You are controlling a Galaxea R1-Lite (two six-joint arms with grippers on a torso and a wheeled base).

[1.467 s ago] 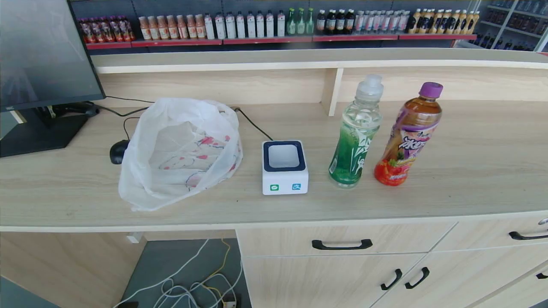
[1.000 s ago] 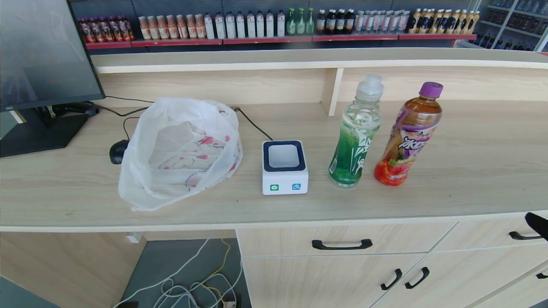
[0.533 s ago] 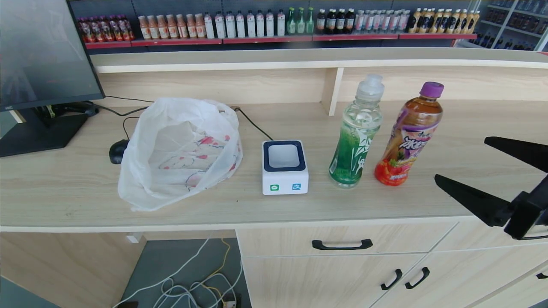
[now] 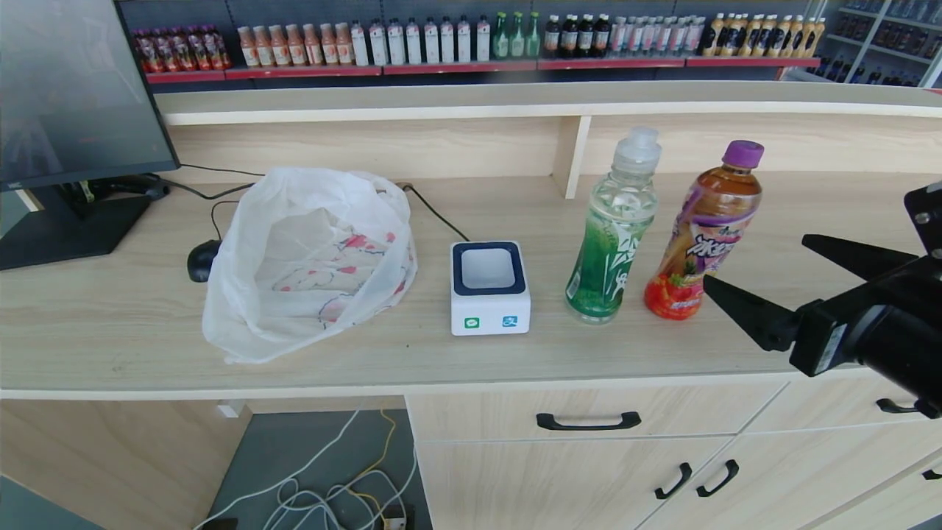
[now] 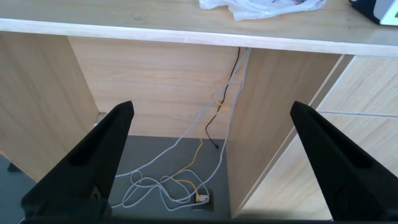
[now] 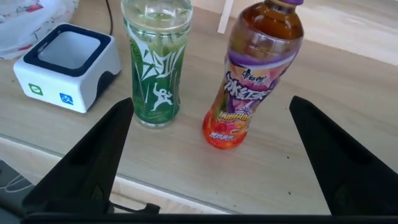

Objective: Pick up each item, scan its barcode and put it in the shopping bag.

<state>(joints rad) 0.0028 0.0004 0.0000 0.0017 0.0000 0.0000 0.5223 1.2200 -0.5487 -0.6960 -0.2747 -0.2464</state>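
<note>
The tea bottle [image 4: 703,232] is seen upright on the table [image 4: 110,324], just to the right of the green bottle [image 4: 612,228]; the scanner [image 4: 489,287] stands to the left of both, and the open bag [image 4: 309,258] lies further left. Over the last second and a half the right gripper [image 4: 756,261] has been brought in from the lower right edge of the head view. It is now held well above the table with its fingers spread wide, the nearer fingertip still short of the tea bottle. In the right wrist view the tea bottle is framed between the two spread fingers. Neither bottle, the scanner nor the bag has been shifted in that time. It can be judged that the first pick is being lined up on the tea bottle, that nothing has yet been grasped or scanned, and that a further advance is needed before the fingers can be closed. The left gripper [image 5: 211,106] is held spread in front of the table's edge, facing the cables [image 5: 186,180] on the floor.
</note>
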